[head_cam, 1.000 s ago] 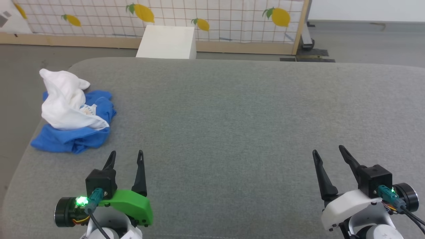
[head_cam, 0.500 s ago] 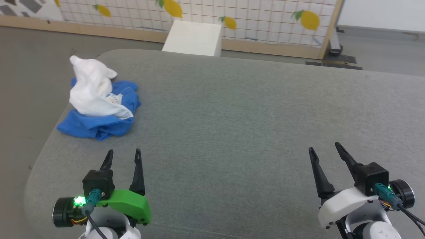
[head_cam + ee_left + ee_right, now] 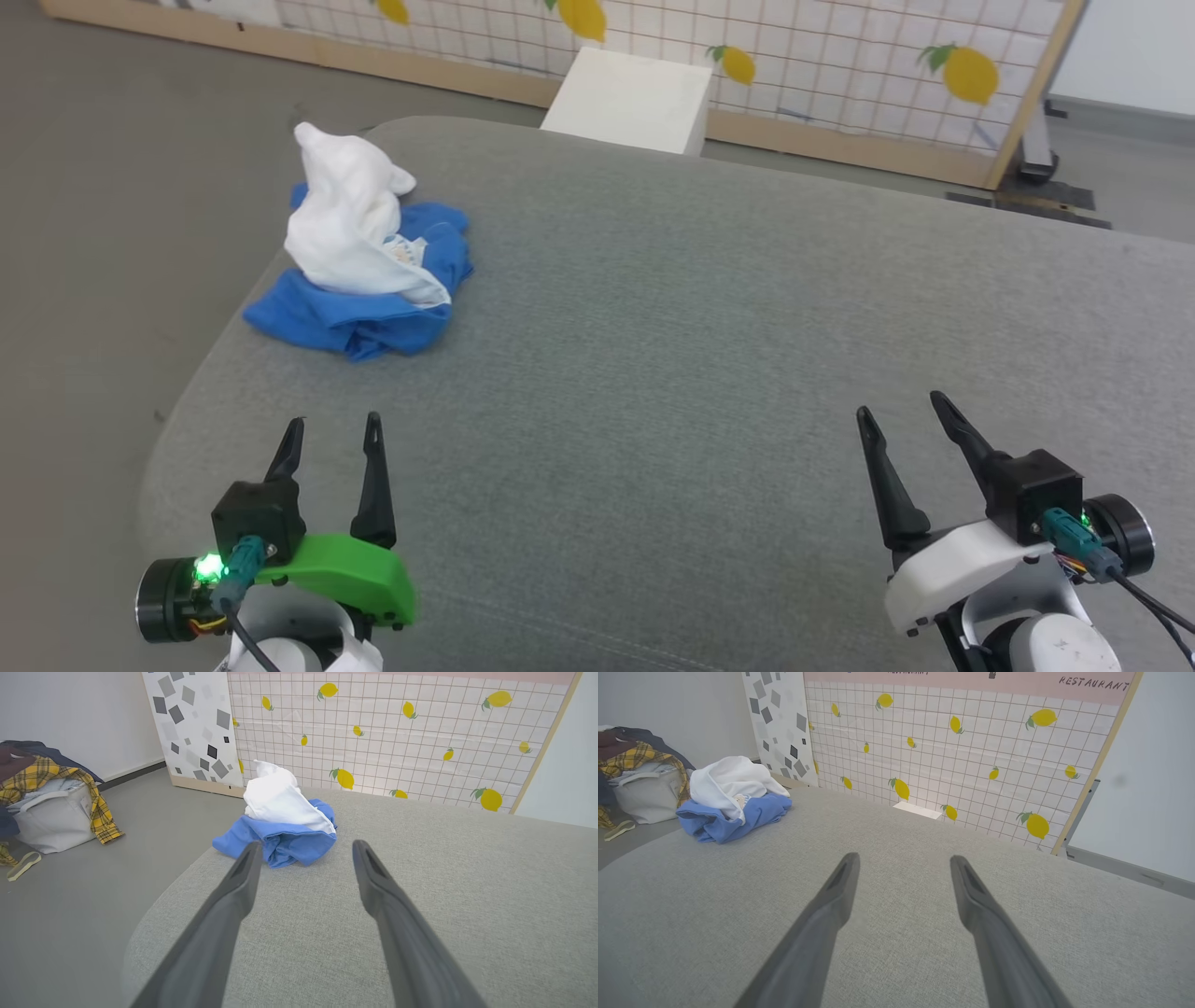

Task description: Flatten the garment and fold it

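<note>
Presently the garment (image 3: 359,233) sits heaped, white peak upright, with left end effector (image 3: 334,420) and right end effector (image 3: 898,403) spread, empty.

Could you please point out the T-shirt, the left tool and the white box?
T-shirt (image 3: 345,215), head view, white bunched top.
Left tool (image 3: 334,420), head view, between its fingertips.
White box (image 3: 630,98), head view, top face.

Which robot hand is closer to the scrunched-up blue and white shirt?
The left. The left gripper is on the near side of the garment, apart from it, open fingers aimed its way. The right gripper is far off to its right across the grey cushion.
</note>
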`<state>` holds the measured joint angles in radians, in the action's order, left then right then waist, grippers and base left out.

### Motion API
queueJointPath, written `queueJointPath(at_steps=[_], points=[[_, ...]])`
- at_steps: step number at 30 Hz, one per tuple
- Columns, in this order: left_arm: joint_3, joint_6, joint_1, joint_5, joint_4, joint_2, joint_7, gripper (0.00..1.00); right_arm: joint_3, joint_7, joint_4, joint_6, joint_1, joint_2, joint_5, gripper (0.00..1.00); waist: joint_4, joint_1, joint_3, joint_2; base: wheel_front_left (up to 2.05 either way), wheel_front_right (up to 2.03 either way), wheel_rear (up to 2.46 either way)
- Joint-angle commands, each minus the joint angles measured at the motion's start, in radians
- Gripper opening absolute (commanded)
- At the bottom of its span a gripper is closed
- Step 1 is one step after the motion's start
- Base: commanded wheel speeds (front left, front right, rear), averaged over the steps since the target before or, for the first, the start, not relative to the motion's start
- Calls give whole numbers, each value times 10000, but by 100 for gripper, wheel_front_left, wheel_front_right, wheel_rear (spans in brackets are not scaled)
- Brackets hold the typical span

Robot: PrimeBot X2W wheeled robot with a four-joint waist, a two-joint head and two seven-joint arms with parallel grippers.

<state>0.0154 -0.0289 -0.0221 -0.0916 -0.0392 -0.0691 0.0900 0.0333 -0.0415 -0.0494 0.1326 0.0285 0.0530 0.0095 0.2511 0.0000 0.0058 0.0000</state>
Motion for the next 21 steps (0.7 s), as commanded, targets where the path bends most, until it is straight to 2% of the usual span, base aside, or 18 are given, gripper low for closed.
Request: queueJointPath(at_steps=[1,21], points=[[-13,-58,-72,-101,-13,-92,115,100,48,-96,-47,-7,185,-10,43,100,176,0,14,0,-2,-2,-2],[-165,-247,76,-445,-116,-159,524,100,200,-292,-265,-10,420,-14,126,100,1259,0,86,0,-1,-1,-1]])
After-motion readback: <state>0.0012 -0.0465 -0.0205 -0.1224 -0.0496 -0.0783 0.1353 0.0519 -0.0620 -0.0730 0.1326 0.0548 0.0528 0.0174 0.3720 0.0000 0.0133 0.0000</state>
